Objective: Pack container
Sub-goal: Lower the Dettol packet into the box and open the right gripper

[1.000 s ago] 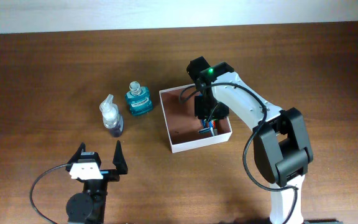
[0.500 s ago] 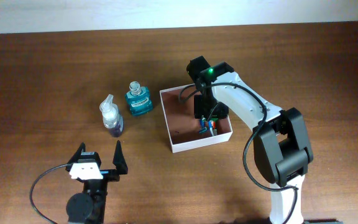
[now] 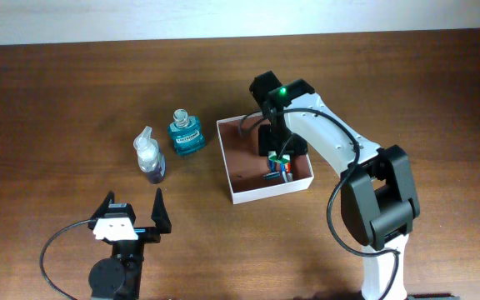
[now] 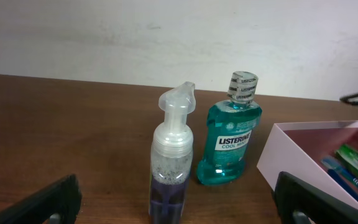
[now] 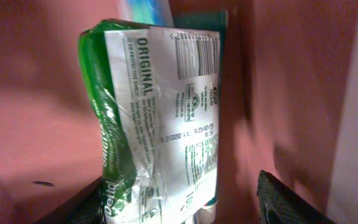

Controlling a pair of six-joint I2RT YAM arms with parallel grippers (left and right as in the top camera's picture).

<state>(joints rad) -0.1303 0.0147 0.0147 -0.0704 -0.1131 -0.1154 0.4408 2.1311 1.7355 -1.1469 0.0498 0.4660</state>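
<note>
Step in hand, by look: drop-off of green packet (image 5: 148,112) into container (image 3: 240,162).
Container near desk (image 3: 57,100) centre, just right of teal mouthwash bottle (image 3: 186,133) and pump bottle (image 3: 149,158), both upright outside it.
Packet inside, by right wall, atop other small items.
Right tool (image 3: 277,154) low over packet, released, fingers wide of it, gripping nothing.
Left tool (image 3: 133,207) at near desk edge, released, empty, facing both bottles.
Next, likely: raise right tool straight up, clear of walls; then fetch bottle, gripping body, not cap.
</note>
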